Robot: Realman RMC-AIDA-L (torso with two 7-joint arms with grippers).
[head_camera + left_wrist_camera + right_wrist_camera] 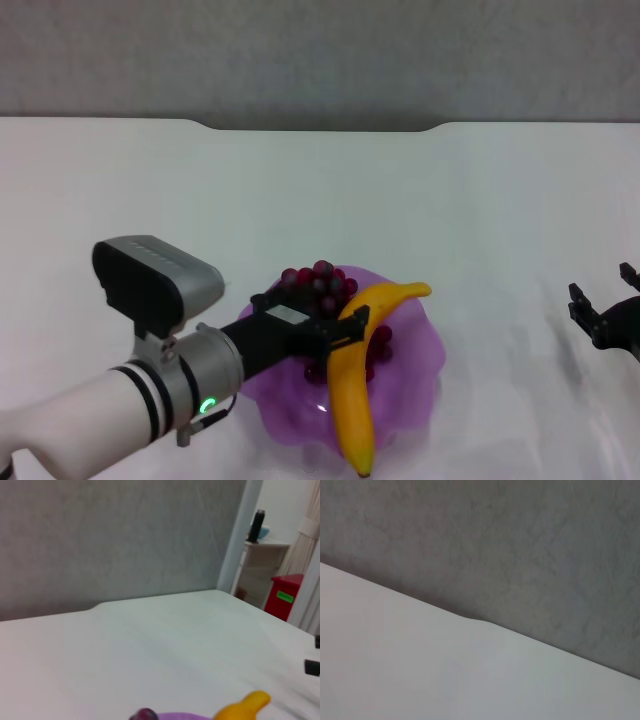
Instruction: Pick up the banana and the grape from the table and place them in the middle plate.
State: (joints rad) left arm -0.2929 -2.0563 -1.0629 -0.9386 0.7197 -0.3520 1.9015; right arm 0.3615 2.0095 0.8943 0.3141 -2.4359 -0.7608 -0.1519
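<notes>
The purple scalloped plate (pixel 415 375) sits at the front centre of the white table (pixel 320 200). The yellow banana (pixel 350 400) lies in it, one end up right and the other over the near rim. The dark red grapes (pixel 318 281) lie in the plate beside and partly under the banana. My left gripper (pixel 348 327) hovers over the plate with its black fingers apart above the banana and the grapes. My right gripper (pixel 604 300) is open and empty above the table at the far right. The left wrist view shows the banana's tip (pixel 246 705), one grape (pixel 146 714) and the plate rim (pixel 182 716).
A grey wall runs behind the table's notched far edge (pixel 320 128). In the left wrist view a cabinet with a dark bottle (pixel 256 525) and a red bin (pixel 284 596) stand beyond the table. The right wrist view shows only the table (pixel 420 670) and wall.
</notes>
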